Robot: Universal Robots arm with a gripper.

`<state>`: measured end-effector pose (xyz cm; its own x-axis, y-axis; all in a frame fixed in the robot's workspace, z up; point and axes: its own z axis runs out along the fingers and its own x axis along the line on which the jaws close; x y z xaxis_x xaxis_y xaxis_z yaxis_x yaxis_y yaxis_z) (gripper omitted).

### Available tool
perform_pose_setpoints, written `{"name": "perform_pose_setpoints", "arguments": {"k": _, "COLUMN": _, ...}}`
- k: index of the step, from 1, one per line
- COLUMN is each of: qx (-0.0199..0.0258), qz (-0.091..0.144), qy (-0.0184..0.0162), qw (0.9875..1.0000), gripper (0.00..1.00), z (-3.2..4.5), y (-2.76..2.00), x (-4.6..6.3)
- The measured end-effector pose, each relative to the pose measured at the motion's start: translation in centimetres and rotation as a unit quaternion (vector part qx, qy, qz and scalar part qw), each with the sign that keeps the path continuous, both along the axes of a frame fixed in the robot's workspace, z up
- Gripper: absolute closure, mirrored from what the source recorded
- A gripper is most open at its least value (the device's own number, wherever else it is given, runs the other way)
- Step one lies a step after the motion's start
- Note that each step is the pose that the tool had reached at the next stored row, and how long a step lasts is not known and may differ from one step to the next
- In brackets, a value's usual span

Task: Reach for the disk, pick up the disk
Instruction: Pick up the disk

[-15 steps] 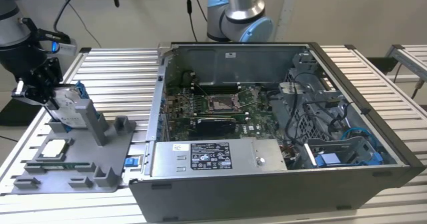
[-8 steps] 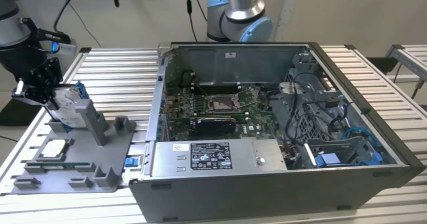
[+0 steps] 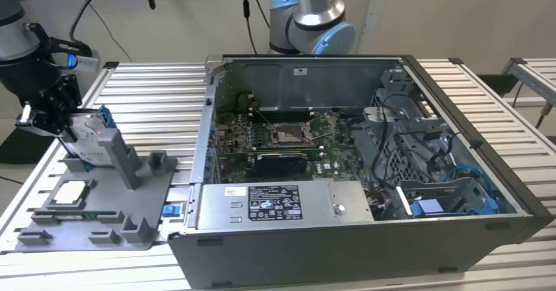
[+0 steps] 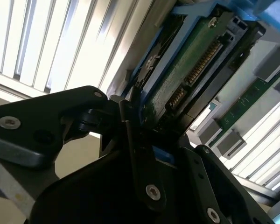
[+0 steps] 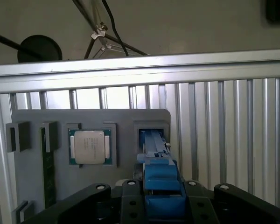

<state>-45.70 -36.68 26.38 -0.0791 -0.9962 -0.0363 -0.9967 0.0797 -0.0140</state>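
While standing on edge in the grey holder tray [image 3: 96, 221], at the exterior view's left beside the open computer case [image 3: 365, 174], the disk [image 3: 87, 135] sits in the gripper [image 3: 62, 125].

Second wrist view: the disk [image 4: 186, 74] shows its green board and connector; the fingers [image 4: 130, 126] press on its blue frame.

First wrist view: the disk [image 5: 159, 179] is clamped edgewise in the gripper [image 5: 161, 198].

Handling, judged: rigid, fairly heavy, shock-sensitive. Hold by the frame edges, never the board.
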Motion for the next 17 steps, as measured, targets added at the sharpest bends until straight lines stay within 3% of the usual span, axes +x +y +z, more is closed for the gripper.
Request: {"name": "perform_pose_setpoints", "arguments": {"k": 17, "qx": 0.0011, "qz": 0.0, "qy": 0.0, "qw": 1.0, "gripper": 1.0, "z": 0.0, "y": 0.0, "x": 0.0}}
